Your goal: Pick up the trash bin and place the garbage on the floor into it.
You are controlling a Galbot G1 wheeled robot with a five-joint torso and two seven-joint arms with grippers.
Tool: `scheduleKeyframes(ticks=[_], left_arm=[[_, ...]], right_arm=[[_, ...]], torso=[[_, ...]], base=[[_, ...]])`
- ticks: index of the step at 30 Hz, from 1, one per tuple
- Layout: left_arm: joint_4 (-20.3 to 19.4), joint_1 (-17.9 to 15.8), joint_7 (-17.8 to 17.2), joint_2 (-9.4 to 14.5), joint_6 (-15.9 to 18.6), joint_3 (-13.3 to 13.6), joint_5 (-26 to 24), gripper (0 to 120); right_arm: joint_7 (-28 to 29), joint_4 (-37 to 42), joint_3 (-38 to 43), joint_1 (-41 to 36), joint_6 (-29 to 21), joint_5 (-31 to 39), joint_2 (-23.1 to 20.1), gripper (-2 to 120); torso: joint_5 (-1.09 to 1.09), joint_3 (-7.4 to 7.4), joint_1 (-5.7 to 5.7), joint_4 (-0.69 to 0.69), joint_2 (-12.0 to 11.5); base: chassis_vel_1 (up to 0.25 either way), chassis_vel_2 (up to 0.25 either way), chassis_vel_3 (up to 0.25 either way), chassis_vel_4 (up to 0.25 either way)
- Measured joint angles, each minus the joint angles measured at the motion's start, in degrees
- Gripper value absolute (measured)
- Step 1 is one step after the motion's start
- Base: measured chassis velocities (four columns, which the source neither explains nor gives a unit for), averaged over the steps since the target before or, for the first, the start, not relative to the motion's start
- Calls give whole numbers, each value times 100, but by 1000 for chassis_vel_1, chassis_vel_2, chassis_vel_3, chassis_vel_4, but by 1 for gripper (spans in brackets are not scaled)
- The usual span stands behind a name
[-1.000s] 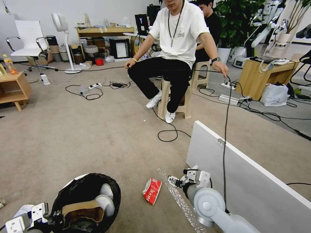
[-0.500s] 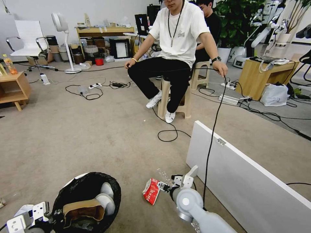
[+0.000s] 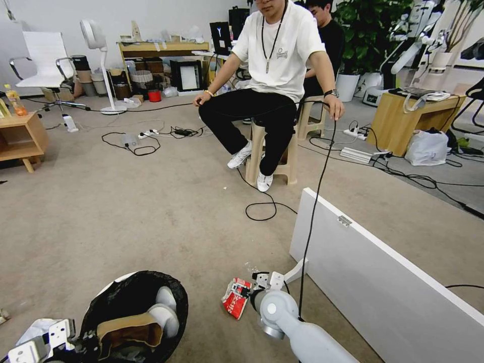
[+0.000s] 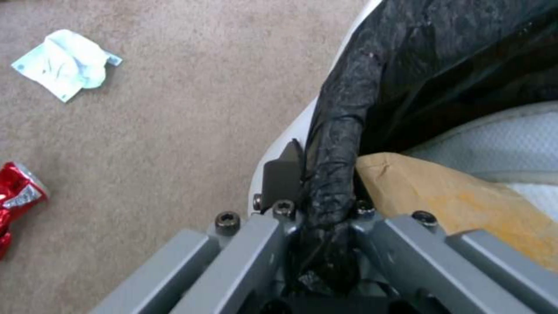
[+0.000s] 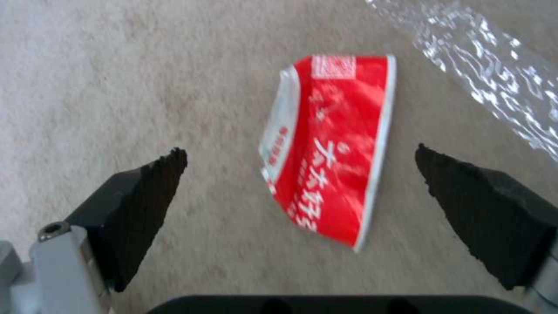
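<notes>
Red-and-white snack packet (image 5: 328, 148) between wide-spread right claw (image 5: 302, 174); left claw (image 4: 317, 205) clenched on trash bin (image 4: 348, 144) rim.

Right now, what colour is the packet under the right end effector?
Red with white edging and print; right wrist view shows the packet best.

High head view, close floorward wrists

The right gripper (image 5: 299, 163) hangs low at the frame's bottom centre, jaws spread wide, forearm reaching in from the lower right. The left gripper (image 4: 317, 192) sits bottom left, jaws clamped.
</notes>
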Motion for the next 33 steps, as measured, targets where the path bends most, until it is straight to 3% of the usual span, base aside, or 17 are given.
scheduleKeyframes(ticks=[33], left_arm=[[-8, 51, 129, -168, 0, -26, 111, 1]], right_arm=[[-1167, -2173, -224, 588, 222, -687, 912, 100]], torso=[[0, -1, 0, -1, 0]], base=[[0, 0, 0, 0]])
